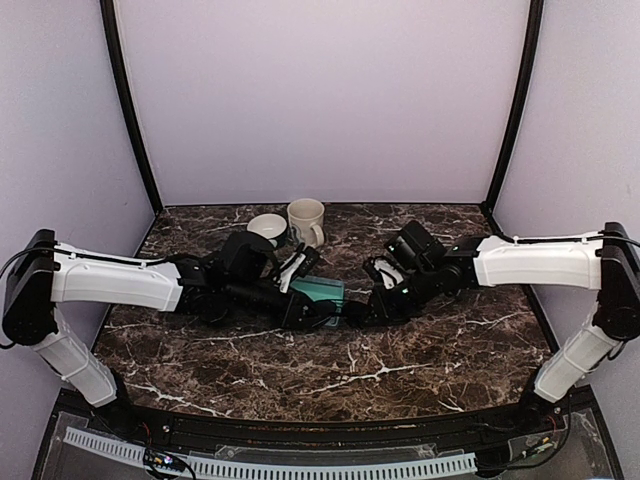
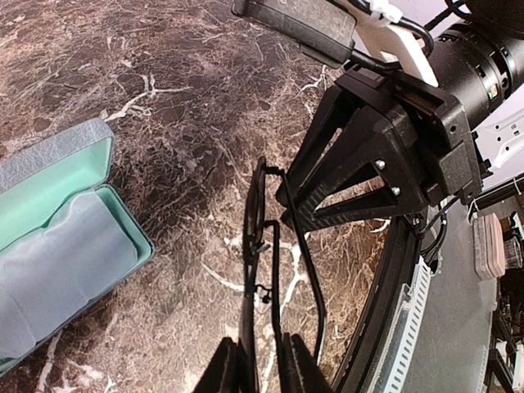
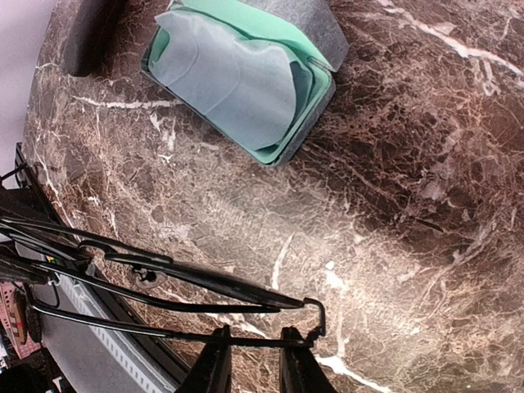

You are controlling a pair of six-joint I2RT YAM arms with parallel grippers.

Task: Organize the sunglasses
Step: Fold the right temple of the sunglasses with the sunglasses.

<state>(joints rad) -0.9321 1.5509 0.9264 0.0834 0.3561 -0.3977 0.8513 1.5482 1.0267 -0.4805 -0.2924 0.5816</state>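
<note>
The thin black wire-framed sunglasses (image 2: 255, 237) hang just above the marble between my two grippers. My left gripper (image 2: 260, 370) is part open at one end, the frame front and a slim arm between its fingers. The right gripper (image 3: 254, 362) meets the other end near the hinge (image 3: 318, 315). Its jaws stand a narrow gap apart, with the other slim arm (image 3: 164, 332) lying across their tips, not between the pads. Seen from the left wrist, the right gripper (image 2: 286, 205) touches that arm. From above, both grippers (image 1: 345, 312) meet mid-table and hide the sunglasses.
A grey-blue hard case (image 1: 322, 291) lies open beside the grippers, mint lining and cloth showing (image 2: 57, 246) (image 3: 237, 78). Two cream mugs (image 1: 267, 228) (image 1: 306, 220) stand at the back. The table's front rail (image 2: 385, 311) runs well in front of the sunglasses.
</note>
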